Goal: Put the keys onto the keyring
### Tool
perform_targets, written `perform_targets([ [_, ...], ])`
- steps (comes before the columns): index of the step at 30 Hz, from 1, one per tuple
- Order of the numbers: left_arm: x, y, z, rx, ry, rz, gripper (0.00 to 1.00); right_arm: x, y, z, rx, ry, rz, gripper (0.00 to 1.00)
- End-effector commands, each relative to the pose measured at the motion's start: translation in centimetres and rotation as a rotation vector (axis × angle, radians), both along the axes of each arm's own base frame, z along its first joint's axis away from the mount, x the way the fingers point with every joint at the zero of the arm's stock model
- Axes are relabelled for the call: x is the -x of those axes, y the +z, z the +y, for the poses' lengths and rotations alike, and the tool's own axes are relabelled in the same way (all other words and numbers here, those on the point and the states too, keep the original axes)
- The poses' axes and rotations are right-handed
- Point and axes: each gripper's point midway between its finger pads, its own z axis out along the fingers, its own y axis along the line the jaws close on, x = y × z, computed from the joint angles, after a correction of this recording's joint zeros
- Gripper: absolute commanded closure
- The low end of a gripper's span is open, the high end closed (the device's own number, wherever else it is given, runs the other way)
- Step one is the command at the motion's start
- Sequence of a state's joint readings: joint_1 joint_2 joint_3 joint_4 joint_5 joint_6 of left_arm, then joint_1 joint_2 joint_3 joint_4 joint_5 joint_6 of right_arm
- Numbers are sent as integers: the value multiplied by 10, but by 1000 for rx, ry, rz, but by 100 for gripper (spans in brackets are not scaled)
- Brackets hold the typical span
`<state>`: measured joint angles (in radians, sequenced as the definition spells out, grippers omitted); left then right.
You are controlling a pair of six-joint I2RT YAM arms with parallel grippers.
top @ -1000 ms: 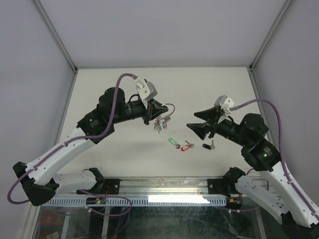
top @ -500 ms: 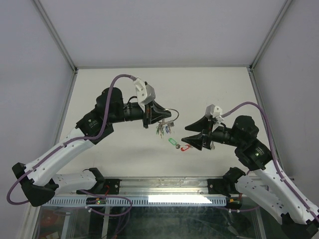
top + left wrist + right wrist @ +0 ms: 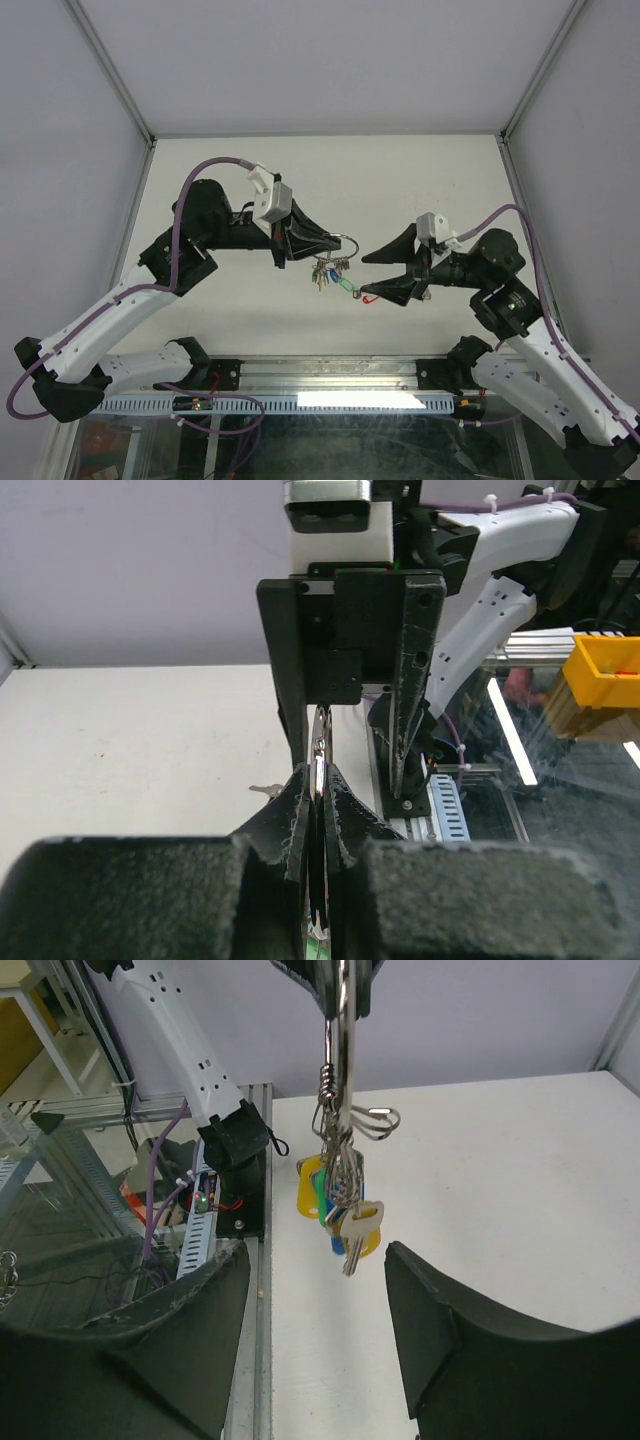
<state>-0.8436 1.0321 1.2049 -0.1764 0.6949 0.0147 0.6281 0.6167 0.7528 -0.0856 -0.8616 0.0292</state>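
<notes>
My left gripper (image 3: 322,243) is shut on the keyring (image 3: 341,242), a thin silver ring held up off the table. A bunch of small keys with yellow, blue and green tags (image 3: 328,271) hangs from it. In the left wrist view the ring (image 3: 320,752) stands edge-on between the closed pads. My right gripper (image 3: 378,274) is open and faces the ring from the right. In its wrist view the hanging bunch (image 3: 345,1210) dangles just beyond the spread fingers (image 3: 430,1305). The green-tagged key (image 3: 346,285) and red-tagged key (image 3: 369,297) lie on the table below. The black-tagged key is hidden.
The white table (image 3: 240,180) is fenced by grey walls at the back and sides. An aluminium rail (image 3: 330,375) with the arm bases runs along the near edge. The left arm's base (image 3: 235,1155) stands to the left of the hanging bunch in the right wrist view.
The left gripper carried the ring up and slightly nearer. The right gripper swung left and nearer over the loose keys, covering the black-tagged one, and now faces the hanging bunch closely.
</notes>
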Motion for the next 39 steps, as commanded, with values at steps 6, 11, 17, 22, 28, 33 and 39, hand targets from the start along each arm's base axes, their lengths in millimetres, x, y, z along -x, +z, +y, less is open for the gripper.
perform_targets([
  [6,23,29,5,82,-102,-79,100,3,33,14,-88,110,-64,41],
  [11,24,30,5,81,-107,-79,100,0,36,18,-102,116,-61,41],
  [17,23,29,4,80,-105,-78,100,1,37,22,-107,138,-48,47],
  [22,22,30,5,83,-99,-80,100,5,36,26,-106,161,-39,49],
  [28,23,31,5,84,-100,-78,100,5,35,30,-106,168,-32,53],
  [33,22,31,5,84,-96,-78,100,5,35,33,-110,167,-32,57],
  [39,21,31,4,83,-94,-76,100,2,34,35,-109,153,-28,69],
])
